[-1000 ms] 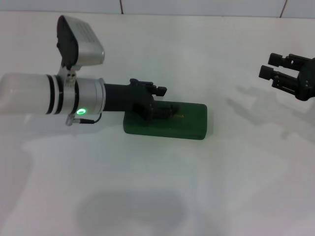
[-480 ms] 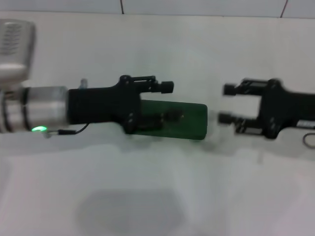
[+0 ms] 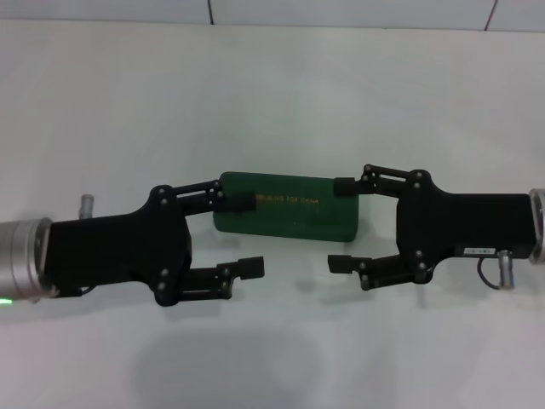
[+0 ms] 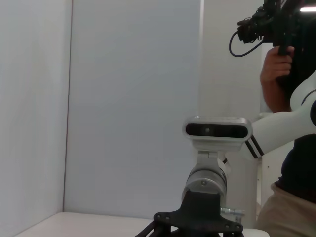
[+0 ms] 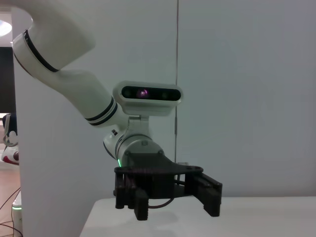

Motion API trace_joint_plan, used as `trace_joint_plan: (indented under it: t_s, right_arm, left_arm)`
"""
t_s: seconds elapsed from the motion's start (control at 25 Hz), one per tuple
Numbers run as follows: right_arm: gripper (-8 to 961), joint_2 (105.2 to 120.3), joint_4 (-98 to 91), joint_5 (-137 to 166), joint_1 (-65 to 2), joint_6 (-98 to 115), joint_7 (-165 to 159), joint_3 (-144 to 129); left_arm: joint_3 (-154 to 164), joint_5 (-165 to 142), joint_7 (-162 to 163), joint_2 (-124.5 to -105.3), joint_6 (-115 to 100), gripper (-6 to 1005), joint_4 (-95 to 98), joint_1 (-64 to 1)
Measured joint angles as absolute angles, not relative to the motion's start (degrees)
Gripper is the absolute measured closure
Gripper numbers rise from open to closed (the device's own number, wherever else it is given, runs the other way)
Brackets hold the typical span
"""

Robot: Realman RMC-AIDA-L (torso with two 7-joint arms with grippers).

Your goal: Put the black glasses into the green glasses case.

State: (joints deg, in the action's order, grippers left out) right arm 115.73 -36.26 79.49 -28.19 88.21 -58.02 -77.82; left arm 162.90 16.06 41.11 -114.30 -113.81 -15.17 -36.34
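Note:
The green glasses case [image 3: 289,217] lies shut on the white table, gold lettering on its lid. The black glasses are hidden or out of view. My left gripper [image 3: 248,234] is open, level with the table, reaching in from the left; its far finger [image 3: 241,202] overlaps the case's left end. My right gripper [image 3: 342,224] is open, reaching in from the right and facing the left one; its far finger [image 3: 347,184] overlaps the case's right end. The right wrist view shows the left gripper [image 5: 173,202] open. The left wrist view shows only the base of the right gripper [image 4: 197,222].
The white table [image 3: 272,94] stretches all around the case, with a tiled wall along its far edge. In the left wrist view a person [image 4: 291,148] stands beyond the right arm holding a camera [image 4: 269,24].
The left arm has swung off the case toward the near left and turned level. The right arm has come in from the far right. The case lid now mostly shows.

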Motion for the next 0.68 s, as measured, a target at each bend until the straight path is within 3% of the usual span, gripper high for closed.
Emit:
trace_joint_plan:
  t_s: [0.68]
  right_arm:
    - [65,115.68,-36.2,79.4,-28.8,87.4,-57.9,-77.5]
  left_arm:
    - [162.9,18.3,40.8,-113.90,-115.4,275,-15.3,-34.6]
